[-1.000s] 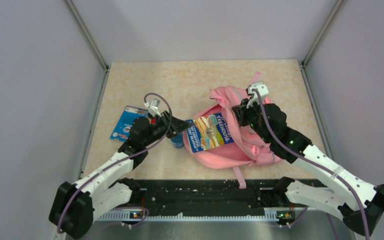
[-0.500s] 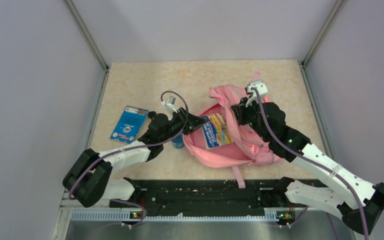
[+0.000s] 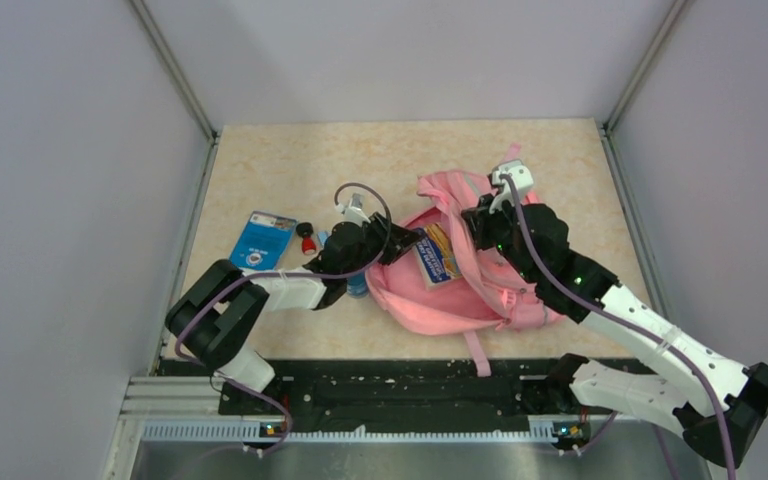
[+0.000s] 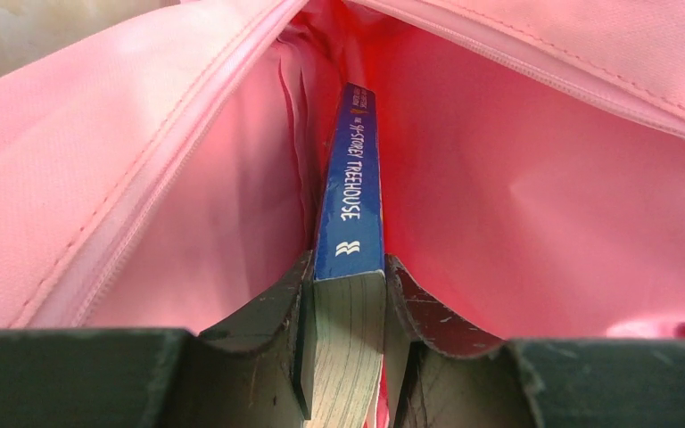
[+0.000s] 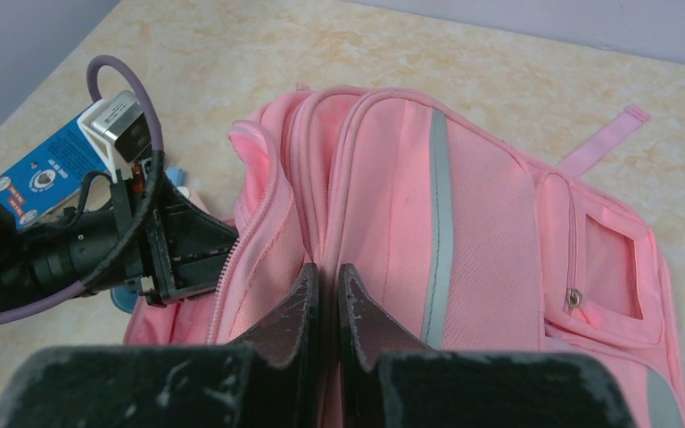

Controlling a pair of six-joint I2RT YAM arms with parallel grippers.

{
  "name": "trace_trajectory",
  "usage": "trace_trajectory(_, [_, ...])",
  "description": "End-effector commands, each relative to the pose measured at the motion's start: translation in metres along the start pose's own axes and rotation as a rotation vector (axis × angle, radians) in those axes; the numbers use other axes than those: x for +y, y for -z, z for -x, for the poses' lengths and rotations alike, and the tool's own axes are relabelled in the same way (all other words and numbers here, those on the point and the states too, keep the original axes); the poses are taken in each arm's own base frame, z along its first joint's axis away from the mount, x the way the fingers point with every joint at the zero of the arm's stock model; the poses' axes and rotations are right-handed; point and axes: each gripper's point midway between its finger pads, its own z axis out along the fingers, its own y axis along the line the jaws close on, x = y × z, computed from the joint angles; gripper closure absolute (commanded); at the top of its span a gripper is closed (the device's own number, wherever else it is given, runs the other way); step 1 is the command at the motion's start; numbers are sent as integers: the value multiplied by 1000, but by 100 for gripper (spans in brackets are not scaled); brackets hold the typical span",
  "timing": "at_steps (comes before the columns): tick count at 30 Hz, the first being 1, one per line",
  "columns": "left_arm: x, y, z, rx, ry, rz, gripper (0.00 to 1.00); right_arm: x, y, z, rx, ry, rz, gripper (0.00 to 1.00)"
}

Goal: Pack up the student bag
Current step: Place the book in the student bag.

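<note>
The student bag point(image 3: 460, 300) lies pink and soft in the middle of the table, its main zip mouth gaping to the left. My left gripper point(image 3: 402, 246) is at that mouth, shut on a blue-spined paperback book point(image 3: 438, 255). In the left wrist view the book point(image 4: 350, 196) stands spine up between the fingers point(image 4: 268, 312) and reaches into the bag's pink inside point(image 4: 535, 178). My right gripper point(image 5: 328, 281) is shut on a fold of the student bag point(image 5: 491, 223) at the upper rim of the opening. Beside it is the left gripper point(image 5: 187, 254).
A blue card packet point(image 3: 263, 240) lies flat to the left of the bag, with a small red and black object point(image 3: 306, 237) next to it. A blue item point(image 3: 357, 284) peeks out under the left arm. Grey walls close in the table on three sides.
The left arm has pushed to the right, carrying the book from the bag's mouth deeper inside, so less of its cover shows. The right arm has stayed still.
</note>
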Motion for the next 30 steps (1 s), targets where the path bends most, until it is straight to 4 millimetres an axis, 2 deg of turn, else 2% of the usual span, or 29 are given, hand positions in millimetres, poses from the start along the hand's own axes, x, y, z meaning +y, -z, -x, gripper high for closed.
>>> trace_trajectory(1, [-53,-16,19,-93,-44,-140,100,10,14,91,-271,-79,41,100])
trace_trajectory(7, [-63,-49,1,-72,-53,-138,100,10,10,89,-267,-72,34,100])
trace_trajectory(13, [-45,-79,-20,-91,-128,-47,100,7,7,84,-259,-62,16,100])
trace_trajectory(16, [-33,-84,-25,-87,-165,-6,100,4,5,81,-253,-53,0,100])
trace_trajectory(20, [-25,-82,-25,-94,-208,-2,99,0,6,78,-255,-49,-17,100])
trace_trajectory(23, [-26,-85,-29,-66,-247,-1,81,-1,6,76,-250,-45,-20,100])
trace_trajectory(26, [-31,-89,-35,-27,-264,-14,52,-1,5,75,-249,-45,-25,100])
trace_trajectory(30, [-32,-85,-31,-35,-303,7,28,-3,6,76,-251,-45,-33,100])
